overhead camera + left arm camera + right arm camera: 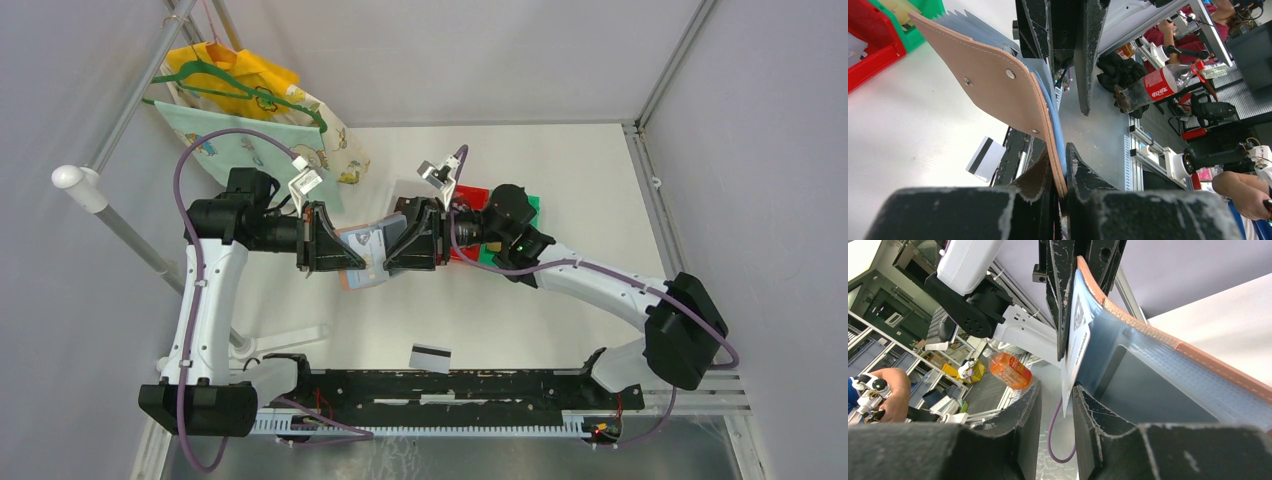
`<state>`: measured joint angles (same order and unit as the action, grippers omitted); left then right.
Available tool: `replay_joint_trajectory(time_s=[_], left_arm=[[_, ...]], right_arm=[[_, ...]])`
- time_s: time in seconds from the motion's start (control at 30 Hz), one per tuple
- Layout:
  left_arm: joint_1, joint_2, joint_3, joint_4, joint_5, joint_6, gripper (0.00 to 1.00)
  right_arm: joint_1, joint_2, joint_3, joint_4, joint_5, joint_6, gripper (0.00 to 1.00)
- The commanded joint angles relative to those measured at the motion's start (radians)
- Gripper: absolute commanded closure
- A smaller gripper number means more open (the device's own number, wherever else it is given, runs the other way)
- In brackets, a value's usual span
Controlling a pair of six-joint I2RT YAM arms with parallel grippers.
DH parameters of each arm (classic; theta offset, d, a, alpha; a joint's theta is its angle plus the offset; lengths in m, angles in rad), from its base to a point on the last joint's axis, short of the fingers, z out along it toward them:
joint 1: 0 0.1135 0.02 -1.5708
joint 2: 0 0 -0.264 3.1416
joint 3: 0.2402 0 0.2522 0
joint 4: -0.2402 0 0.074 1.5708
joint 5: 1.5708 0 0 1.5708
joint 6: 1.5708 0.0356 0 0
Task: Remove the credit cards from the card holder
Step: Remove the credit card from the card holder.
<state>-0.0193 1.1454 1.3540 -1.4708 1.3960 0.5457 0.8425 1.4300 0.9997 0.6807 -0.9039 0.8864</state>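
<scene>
Card holder [998, 85] hangs in the air above the table [580, 170], spread between the 2 arms. On the left, the left gripper [1060, 157] is clamped tight on 1 edge of it, with brown leather and blue lining pinched between the fingers. In the middle, the holder's clear pockets face the right arm, and a white printed card [1077, 340] sticks out of 1 pocket. On the right, the right gripper [1055, 390] straddles that card with its jaws part open. A gap shows between 1 finger and the card, so it has no firm hold yet. Another card [430, 357], white with a black stripe, lies free on the table near the arm bases. The step in hand looks like drawing out the printed card: pinch it squarely on its flat faces, catch none of the pocket film, then pull straight along the pocket while the left side holds firm, since a skewed pull could bend the card or tug the holder loose
</scene>
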Motion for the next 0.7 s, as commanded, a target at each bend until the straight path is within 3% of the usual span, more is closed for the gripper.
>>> replay_joint_trajectory(time_s=[0.0,0.23,0.37,0.67], left_arm=[[-0.005,-0.021,0.007,0.005,0.06,-0.003,0.98],[-0.005,-0.022,0.002,0.005,0.059,-0.007,0.98],[-0.005,-0.025,0.006,0.006,0.061,-0.011,0.97],[-0.005,-0.018,0.019,0.006,0.062,-0.02,0.93]], right_arm=[[0.006,0.013,0.061,0.103,-0.005,0.033,0.69],[0.013,0.041,0.067,0.141,0.008,0.061,0.78],[0.013,0.035,0.057,0.132,0.017,0.057,1.0],[-0.023,-0.025,-0.025,0.127,0.023,0.047,1.0]])
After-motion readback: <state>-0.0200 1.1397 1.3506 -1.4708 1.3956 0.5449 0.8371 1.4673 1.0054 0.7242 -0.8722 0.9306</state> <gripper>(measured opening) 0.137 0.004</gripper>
